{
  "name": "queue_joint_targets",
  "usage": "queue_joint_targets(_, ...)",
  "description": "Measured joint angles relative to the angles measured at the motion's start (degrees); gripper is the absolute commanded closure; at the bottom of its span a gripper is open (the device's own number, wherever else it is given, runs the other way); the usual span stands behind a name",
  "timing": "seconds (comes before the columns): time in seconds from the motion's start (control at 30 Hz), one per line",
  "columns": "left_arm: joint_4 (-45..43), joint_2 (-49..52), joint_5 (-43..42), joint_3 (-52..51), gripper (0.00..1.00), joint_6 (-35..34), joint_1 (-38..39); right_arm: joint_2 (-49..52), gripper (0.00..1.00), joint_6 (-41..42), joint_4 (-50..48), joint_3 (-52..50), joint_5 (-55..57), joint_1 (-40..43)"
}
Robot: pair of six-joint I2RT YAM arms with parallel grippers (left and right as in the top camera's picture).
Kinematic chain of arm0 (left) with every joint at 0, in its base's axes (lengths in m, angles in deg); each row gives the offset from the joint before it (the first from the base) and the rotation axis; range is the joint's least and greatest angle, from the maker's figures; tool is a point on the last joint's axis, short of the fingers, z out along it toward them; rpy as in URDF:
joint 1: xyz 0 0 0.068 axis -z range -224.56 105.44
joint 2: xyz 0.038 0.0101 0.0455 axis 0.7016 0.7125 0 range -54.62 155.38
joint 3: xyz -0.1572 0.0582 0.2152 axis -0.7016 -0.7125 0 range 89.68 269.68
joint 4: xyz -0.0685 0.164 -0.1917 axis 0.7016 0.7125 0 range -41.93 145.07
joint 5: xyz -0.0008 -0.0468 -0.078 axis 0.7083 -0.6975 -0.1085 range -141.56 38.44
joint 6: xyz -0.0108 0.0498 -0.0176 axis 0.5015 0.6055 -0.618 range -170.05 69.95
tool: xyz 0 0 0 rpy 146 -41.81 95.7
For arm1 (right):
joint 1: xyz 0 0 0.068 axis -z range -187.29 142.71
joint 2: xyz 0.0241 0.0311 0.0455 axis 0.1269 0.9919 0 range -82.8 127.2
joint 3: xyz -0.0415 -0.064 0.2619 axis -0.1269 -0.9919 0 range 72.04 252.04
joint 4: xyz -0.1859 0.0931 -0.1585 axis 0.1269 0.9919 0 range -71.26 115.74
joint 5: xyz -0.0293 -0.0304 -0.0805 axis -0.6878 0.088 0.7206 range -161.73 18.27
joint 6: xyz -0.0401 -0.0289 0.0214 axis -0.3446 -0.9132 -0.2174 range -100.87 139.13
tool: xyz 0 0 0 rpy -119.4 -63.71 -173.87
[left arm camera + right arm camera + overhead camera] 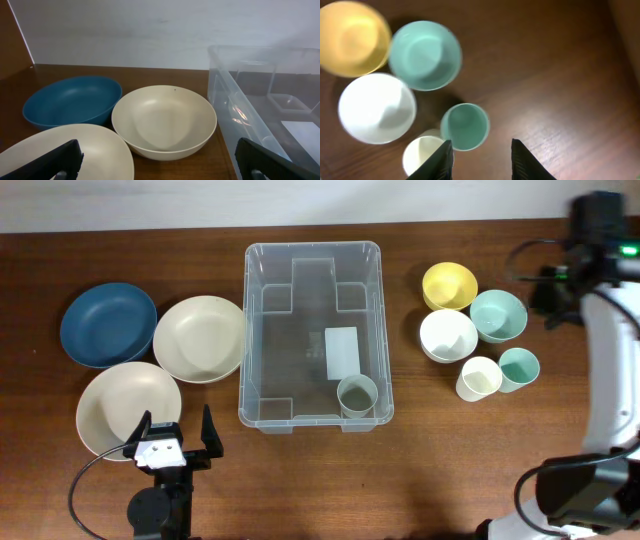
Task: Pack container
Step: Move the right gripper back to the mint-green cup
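Container: the clear plastic bin sits in the middle of the desk, its long sides running near to far, between the bowls on the left and the small bowls and cups on the right.
Inside the container: a white label lies on the base, right of centre. A grey-green cup stands upright in the near right corner, mouth up.
Left group: a blue bowl is farthest left. A cream bowl is just beside the container's left wall. A beige bowl lies nearer, close against the other two.
Right group: a yellow bowl is at the far side, with a mint bowl and a white bowl clustered next to it. A cream cup and a mint cup stand side by side on the near side.
Left hand: the left hand is at the near left, over the near edge of the beige bowl. Its fingers are spread fully wide and it holds nothing.
Right hand: the right hand hangs above the right group. Its fingers are partly apart and nothing is between them. The mint cup shows just beyond its fingertips.
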Motion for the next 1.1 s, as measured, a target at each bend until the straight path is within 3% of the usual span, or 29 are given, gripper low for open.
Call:
queue_joint_targets(0.2, 0.0, 0.0, 0.0, 0.0, 0.00, 0.0, 0.0, 0.2, 0.66, 0.0, -3.6, -3.6, -3.6, 6.3)
queue_joint_targets(0.6, 0.0, 0.0, 0.0, 0.0, 0.00, 0.0, 0.0, 1.3, 0.64, -0.1, -21.7, -24.4, -5.4, 7.0)
queue_joint_targets(1.1, 0.0, 0.0, 0.0, 0.0, 0.00, 0.0, 0.0, 1.3, 0.63, -0.8, -25.9, -31.5, -6.9, 7.0)
